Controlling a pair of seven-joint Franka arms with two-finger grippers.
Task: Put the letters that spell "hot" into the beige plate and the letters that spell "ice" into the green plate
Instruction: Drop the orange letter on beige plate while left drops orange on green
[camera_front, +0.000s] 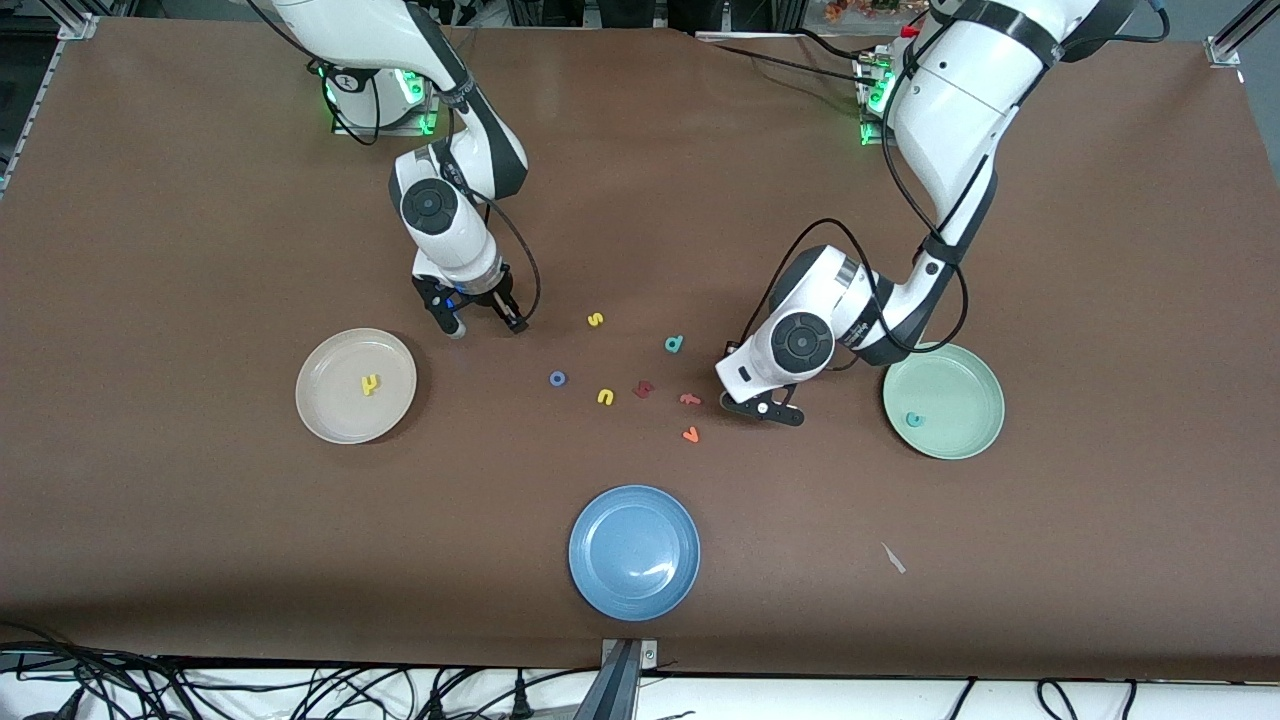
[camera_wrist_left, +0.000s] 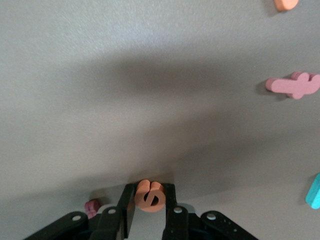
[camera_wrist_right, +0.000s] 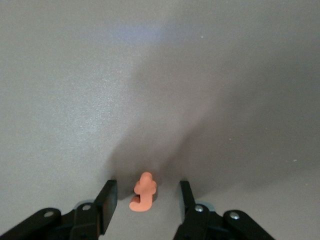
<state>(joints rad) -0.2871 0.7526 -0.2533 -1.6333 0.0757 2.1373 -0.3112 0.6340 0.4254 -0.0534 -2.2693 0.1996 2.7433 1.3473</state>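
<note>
The left hand (camera_wrist_left: 150, 212) is low at the worktop, fingers pinched shut around a small piece. The right hand (camera_wrist_right: 148, 200) is also low, fingers apart.

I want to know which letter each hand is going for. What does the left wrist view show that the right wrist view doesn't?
Only the left wrist view: the orange "e" pinched between the fingers of the left hand, with a pink letter lying farther off.
Only the right wrist view: the bright orange "t" lying on the table between the open fingers of the right hand, with a gap on each side.
Both: the bare table and one hand low over an orange letter.
</note>
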